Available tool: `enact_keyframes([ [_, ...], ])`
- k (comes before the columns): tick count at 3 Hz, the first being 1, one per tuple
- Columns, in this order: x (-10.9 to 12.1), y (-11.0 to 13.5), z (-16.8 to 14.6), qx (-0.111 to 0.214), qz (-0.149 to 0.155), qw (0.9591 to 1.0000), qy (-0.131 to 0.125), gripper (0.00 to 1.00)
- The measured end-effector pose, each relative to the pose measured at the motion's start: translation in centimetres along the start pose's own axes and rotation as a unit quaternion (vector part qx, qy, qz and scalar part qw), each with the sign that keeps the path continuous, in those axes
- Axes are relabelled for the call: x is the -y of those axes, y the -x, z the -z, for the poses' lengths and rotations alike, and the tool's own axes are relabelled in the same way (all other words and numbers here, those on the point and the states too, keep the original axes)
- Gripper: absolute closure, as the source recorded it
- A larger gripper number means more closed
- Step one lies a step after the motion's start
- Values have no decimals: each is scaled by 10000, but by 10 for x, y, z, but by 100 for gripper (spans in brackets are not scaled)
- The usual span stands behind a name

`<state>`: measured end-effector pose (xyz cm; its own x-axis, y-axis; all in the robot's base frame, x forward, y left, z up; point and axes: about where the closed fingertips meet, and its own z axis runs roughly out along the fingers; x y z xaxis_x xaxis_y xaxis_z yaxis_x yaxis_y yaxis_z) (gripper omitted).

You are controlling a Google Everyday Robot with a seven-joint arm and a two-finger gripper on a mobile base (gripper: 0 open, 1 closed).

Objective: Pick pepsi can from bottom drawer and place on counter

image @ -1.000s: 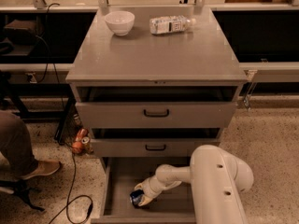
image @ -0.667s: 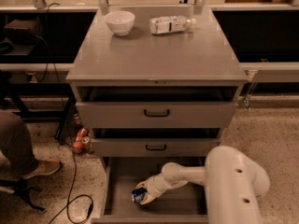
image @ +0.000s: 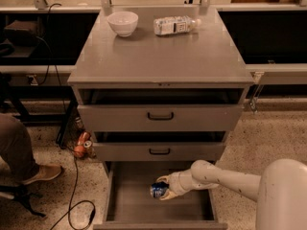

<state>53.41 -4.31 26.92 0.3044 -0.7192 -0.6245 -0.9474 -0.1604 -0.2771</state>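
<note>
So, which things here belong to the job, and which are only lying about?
Job: pepsi can; gripper, in the bottom drawer, fingers shut on the can; counter.
Lying about: white bowl and water bottle on the counter; orange cans on the floor.

Speckled terrazzo floor (image: 271, 133) lies under dim light. Dark open shelving (image: 268, 37) runs along the back. A black cable (image: 75, 176) loops near the floor's left edge beside a person's shoe (image: 43, 174). The gripper (image: 162, 190) grips the pepsi can (image: 157, 189) inside the bottom drawer (image: 144, 210).
</note>
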Motion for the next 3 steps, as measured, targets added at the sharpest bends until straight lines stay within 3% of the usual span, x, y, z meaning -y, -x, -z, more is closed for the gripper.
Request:
enact_keyframes([
  [1,0,0,0,0,0,10000,0,100],
  [2,3,-4,25,-41,-55,9996,-260,100],
  [3,6,-7,90,-156,-166,9954,-935,100],
])
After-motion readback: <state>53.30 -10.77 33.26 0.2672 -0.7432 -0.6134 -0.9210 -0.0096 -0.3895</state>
